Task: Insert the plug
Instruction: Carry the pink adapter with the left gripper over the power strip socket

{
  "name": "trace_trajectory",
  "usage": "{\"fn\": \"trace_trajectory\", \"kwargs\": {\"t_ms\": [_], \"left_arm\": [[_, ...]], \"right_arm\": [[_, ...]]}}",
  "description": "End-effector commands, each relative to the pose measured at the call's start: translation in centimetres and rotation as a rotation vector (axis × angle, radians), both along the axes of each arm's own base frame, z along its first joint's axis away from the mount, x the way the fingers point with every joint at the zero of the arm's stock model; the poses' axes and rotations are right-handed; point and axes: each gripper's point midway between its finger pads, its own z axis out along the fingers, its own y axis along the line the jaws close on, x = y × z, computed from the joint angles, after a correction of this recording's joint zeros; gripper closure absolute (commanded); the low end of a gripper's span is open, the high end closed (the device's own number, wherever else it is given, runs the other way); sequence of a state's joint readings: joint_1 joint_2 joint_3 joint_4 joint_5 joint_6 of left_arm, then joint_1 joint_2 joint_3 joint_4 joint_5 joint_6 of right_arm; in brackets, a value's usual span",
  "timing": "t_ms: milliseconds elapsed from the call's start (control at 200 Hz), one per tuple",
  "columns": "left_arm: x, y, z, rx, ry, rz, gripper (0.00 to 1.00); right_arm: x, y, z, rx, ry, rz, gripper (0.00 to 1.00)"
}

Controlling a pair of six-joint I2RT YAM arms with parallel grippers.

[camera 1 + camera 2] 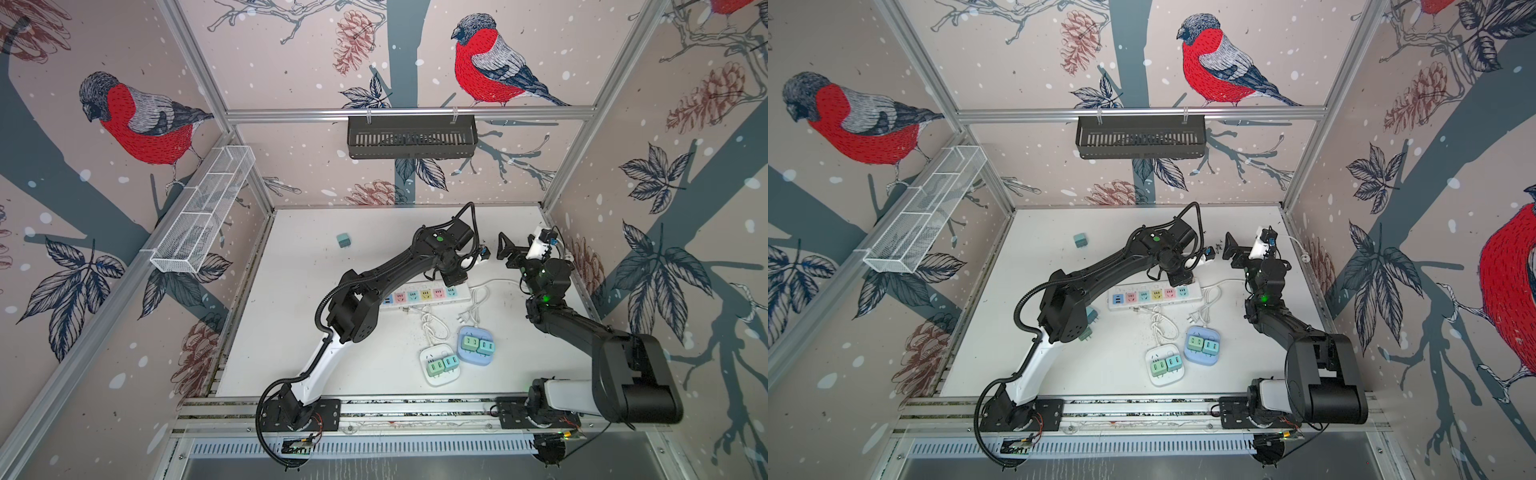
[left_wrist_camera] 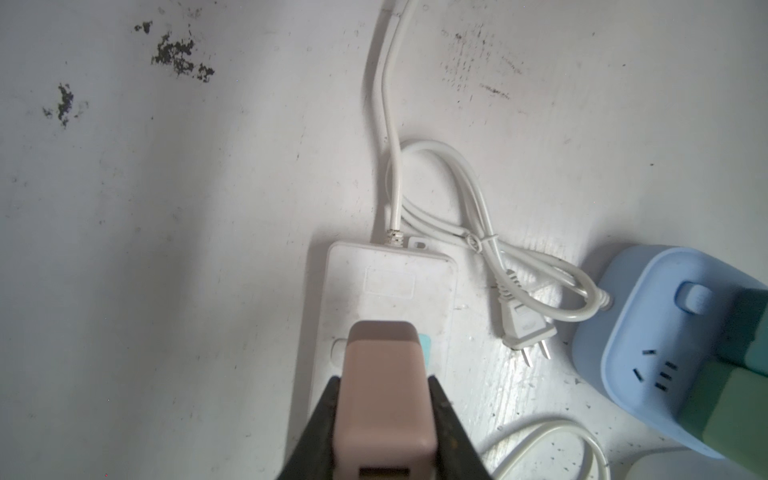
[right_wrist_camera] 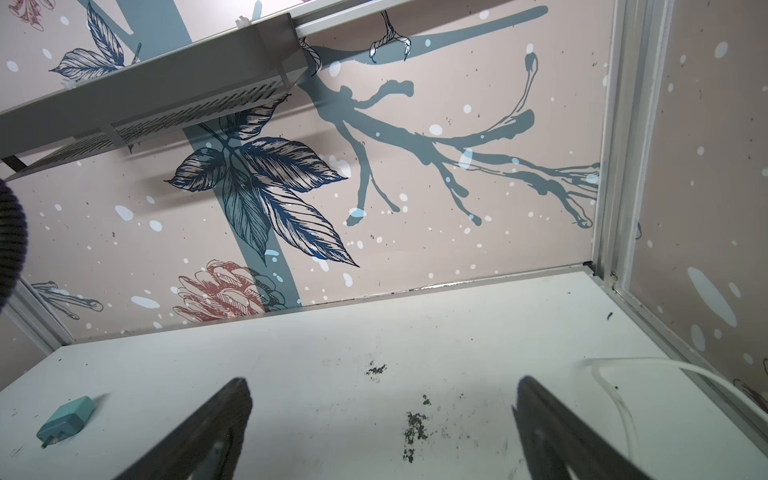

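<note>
White tabletop (image 2: 166,249), left fingers (image 2: 316,436) clamped on pink plug (image 2: 384,395) over power strip (image 2: 386,286), right fingers (image 3: 208,432) spread wide, empty

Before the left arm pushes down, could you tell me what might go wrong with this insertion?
1. The pink plug in the left gripper hides its own prongs, and the teal socket peeks out to one side, so they may miss the slots.
2. Nothing holds the white power strip; the right gripper hangs open, away from it, so the strip could slide or tip under pressure.

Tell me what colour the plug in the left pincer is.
Pale pink; the plug shows best in the left wrist view.
</note>
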State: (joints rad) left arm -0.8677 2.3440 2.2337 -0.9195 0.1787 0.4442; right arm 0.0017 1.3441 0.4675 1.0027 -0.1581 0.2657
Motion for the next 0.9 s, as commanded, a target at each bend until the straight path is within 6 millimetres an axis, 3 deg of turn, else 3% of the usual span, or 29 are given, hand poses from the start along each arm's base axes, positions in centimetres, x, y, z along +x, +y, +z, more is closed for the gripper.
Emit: {"fn": "trace_trajectory", "kwargs": {"t_ms": [0,340,896], "left_arm": [[-0.6,1.8,-0.8,0.111,-0.001,-0.002,1.0],[-2.3,1.7,-2.3,0.185,0.006,-0.051,1.0],[-1.3,2.3,-4.6,0.256,-0.023,-0.019,1.0]], "right_arm": [[0.1,0.1,0.9,0.023,-0.031,0.016,0.0],[0.2,0.1,0.8,0.036,-0.027,0.029,0.0],[0.3,-0.1,0.6,0.057,-0.021,0.041,0.0]]}}
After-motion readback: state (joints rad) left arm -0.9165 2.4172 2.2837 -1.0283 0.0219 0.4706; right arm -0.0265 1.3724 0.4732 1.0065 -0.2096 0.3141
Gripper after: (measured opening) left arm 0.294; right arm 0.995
